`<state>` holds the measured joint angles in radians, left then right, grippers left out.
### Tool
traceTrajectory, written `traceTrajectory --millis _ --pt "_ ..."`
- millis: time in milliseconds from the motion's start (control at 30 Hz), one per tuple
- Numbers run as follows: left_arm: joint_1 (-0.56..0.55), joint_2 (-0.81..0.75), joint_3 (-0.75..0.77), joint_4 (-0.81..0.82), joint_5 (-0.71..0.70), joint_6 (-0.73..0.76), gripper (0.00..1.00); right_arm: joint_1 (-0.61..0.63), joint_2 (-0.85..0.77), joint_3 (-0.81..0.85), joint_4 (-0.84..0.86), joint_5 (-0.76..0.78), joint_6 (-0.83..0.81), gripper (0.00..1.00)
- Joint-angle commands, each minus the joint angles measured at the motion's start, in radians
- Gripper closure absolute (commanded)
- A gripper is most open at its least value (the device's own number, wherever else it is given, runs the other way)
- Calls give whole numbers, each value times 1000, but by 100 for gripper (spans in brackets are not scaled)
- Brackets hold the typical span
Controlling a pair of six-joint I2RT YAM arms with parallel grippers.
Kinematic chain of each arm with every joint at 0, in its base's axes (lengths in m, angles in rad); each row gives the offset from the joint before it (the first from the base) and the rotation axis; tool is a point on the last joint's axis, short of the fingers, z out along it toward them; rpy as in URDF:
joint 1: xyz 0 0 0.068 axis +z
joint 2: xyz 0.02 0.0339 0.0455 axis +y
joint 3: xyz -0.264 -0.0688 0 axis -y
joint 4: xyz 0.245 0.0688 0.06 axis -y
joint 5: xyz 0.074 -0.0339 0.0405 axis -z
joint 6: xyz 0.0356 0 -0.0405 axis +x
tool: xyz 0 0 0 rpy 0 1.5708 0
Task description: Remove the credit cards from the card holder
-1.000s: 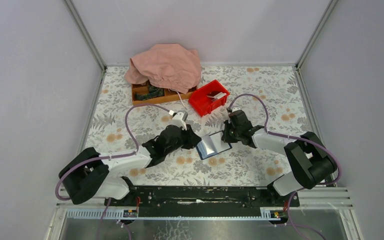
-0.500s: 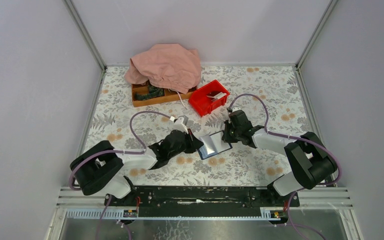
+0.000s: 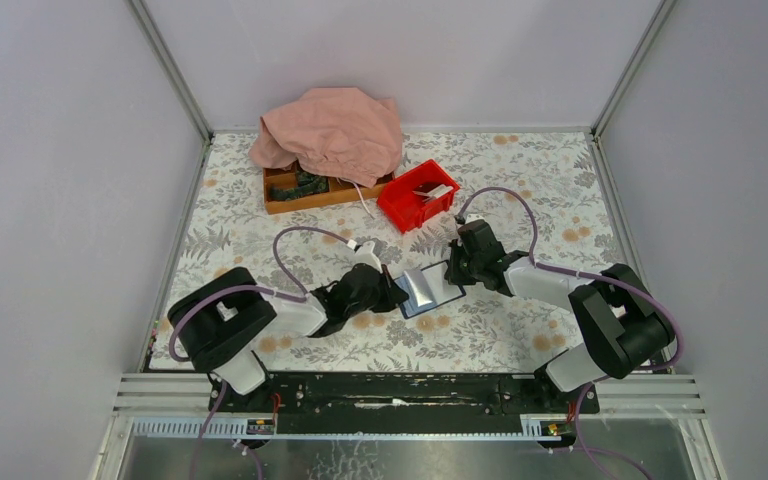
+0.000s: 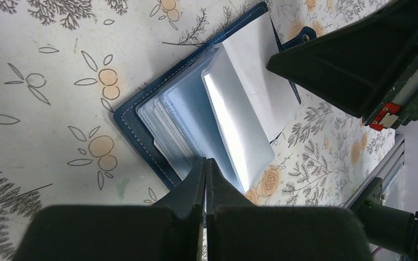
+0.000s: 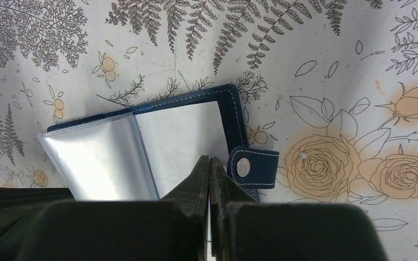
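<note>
Two closed grippers of mine meet at the open card holder point(image 3: 428, 290) on the flowery table point(image 3: 520, 180), seen from above: left gripper point(image 3: 388, 290) one side, right gripper point(image 3: 452, 272) the other. My left wrist shows fingers pressed together, touching its edge. My right wrist shows closed fingers over its white page.

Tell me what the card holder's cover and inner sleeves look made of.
Card holder cover: probably leather or imitation, dark blue and matte, with pale stitching along its edge. Inner sleeves: thin plastic, glossy, judging by the bright silvery glare; whether clear or tinted is hard to tell.
</note>
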<state>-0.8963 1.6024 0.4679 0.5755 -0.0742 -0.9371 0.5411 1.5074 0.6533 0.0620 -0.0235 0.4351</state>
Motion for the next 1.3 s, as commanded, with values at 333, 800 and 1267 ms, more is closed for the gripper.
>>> traceTrajectory --millis 333,800,1267 --pt "-4 67 122 -64 -120 68 100 -2 -18 -7 -55 68 -10 100" --pt "-3 107 234 -122 -122 137 100 -2 -52 -19 -57 96 -13 100" --pt "-1 55 204 -144 -100 170 98 -3 -165 -64 -111 112 20 100"
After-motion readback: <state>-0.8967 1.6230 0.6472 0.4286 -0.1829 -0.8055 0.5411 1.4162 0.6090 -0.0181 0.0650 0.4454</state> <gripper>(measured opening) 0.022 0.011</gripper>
